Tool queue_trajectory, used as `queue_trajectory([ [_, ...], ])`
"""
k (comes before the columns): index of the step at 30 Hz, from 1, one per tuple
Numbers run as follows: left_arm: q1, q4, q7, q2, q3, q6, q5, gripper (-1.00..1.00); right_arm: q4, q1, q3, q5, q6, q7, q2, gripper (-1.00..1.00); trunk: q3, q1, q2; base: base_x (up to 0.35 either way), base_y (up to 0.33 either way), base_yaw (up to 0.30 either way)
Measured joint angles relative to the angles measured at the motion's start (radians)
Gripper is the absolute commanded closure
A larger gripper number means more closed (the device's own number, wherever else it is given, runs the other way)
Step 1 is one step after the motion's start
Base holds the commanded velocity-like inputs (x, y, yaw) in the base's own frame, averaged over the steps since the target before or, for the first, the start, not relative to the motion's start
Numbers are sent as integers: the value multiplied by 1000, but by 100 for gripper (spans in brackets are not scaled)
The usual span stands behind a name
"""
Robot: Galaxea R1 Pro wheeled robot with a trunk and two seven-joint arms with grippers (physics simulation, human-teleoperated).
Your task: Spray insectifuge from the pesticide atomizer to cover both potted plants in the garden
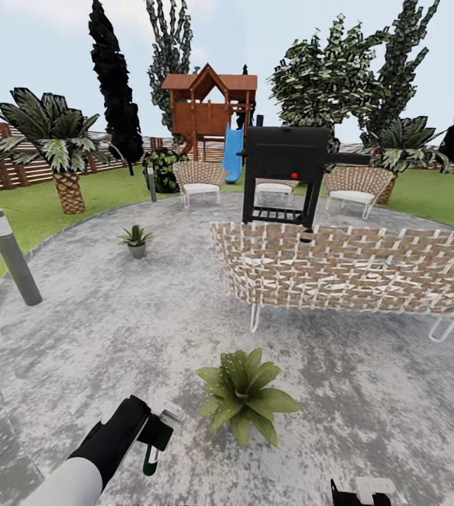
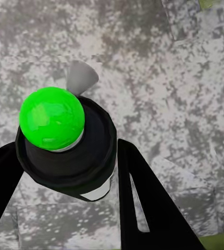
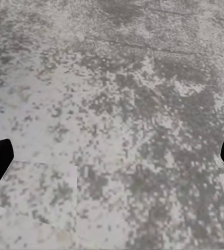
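Observation:
My left gripper [image 1: 155,434] is shut on the pesticide atomizer [image 1: 150,458] low over the grey patio [image 1: 100,337]. In the left wrist view the atomizer's black head with its green spot [image 2: 52,119] sits between the two black fingers [image 2: 143,198], with its grey nozzle pointing out over the paving. One potted plant [image 1: 243,393] spreads its broad leaves just right of that gripper. The other potted plant [image 1: 136,240] stands farther off at the patio's left, in a grey pot. My right gripper [image 1: 362,492] is at the bottom edge, open over bare paving [image 3: 112,156].
A wicker sofa [image 1: 353,270] stands behind the near plant, with a black grill [image 1: 283,169] and wicker chairs [image 1: 199,180] beyond it. A grey bollard light [image 1: 13,256] leans at the patio's left edge. Lawn, a palm [image 1: 62,151], a playset [image 1: 209,105] and a slat fence [image 1: 2,165] ring the patio.

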Motion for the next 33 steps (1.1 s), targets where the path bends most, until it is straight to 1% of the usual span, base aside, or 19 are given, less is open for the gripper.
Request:
queue_trajectory([
  [8, 0, -1, 0, 1, 1, 0, 1, 100, 0, 0, -1, 0, 0, 0, 0, -100, 0, 0, 0, -231, -185, 270],
  [11, 0, -1, -1, 2, 2, -3, 4, 100, 0, 0, 0, 0, 0, 0, 0, -100, 0, 1, 0, -299, -22, 63],
  [13, 0, -1, -1, 1, 13, -7, 6, 100, 0, 0, -1, 0, 0, 0, 0, -100, 0, 0, 0, -143, -4, 11],
  [15, 0, -3, -4, -1, 22, -10, 9, 100, 0, 0, -1, 0, 0, 0, 0, -100, 0, 0, 0, -19, 0, 1],
  [19, 0, -3, -2, -26, 22, -26, 15, 100, 0, 0, -1, 0, 0, 0, 0, -100, 0, 0, 0, -4, 0, 1],
  [25, 0, -3, -2, -32, 23, -33, 15, 100, 0, 0, -1, 0, 0, 0, 0, -100, 0, 0, 0, 20, -9, 86],
  [33, 0, -3, -1, -32, 22, -35, 14, 100, 0, 0, -1, 0, 0, -1, 0, -100, 0, 0, 0, 200, -169, 15],
])
